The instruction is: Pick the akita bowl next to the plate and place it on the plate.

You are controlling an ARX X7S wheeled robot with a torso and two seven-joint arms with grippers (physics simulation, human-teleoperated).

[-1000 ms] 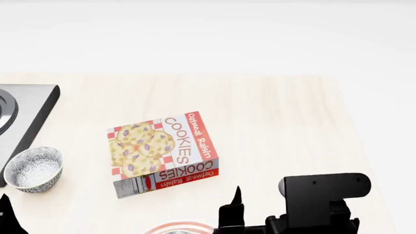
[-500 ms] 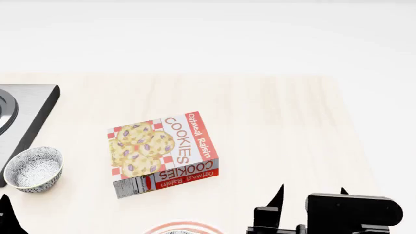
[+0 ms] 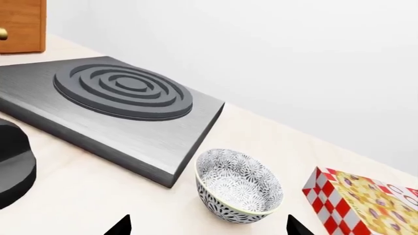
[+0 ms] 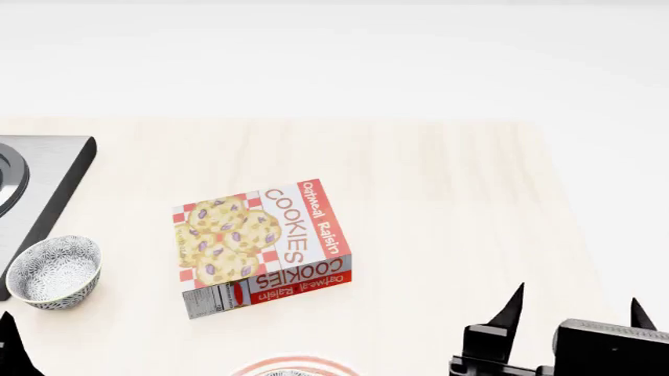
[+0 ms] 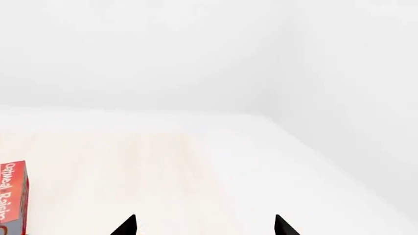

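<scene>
An akita bowl (image 4: pixel 55 272) (image 3: pixel 238 186), speckled grey and white, stands upright on the table by the corner of the stove. My left gripper (image 3: pixel 209 227) is open, and the bowl sits just ahead of its fingertips without touching them. Only a thin red-ringed rim of the plate (image 4: pixel 296 365) shows at the head view's lower edge. A grey sliver inside that rim is cut off too much to identify. My right gripper (image 4: pixel 575 307) (image 5: pixel 203 226) is open and empty over bare table at the lower right, well to the right of the plate.
A cookie box (image 4: pixel 262 247) (image 3: pixel 365 205) (image 5: pixel 13 196) lies flat between the bowl and my right arm. The dark grey stove (image 4: pixel 47 184) (image 3: pixel 117 105) fills the table's left side. A black rounded object (image 3: pixel 13 161) sits near my left gripper. A wooden drawer front (image 3: pixel 23 24) stands behind the stove.
My right gripper has moved steadily to the right along the head view's lower edge, away from the plate. The bowl, the box and the left arm have stayed put.
</scene>
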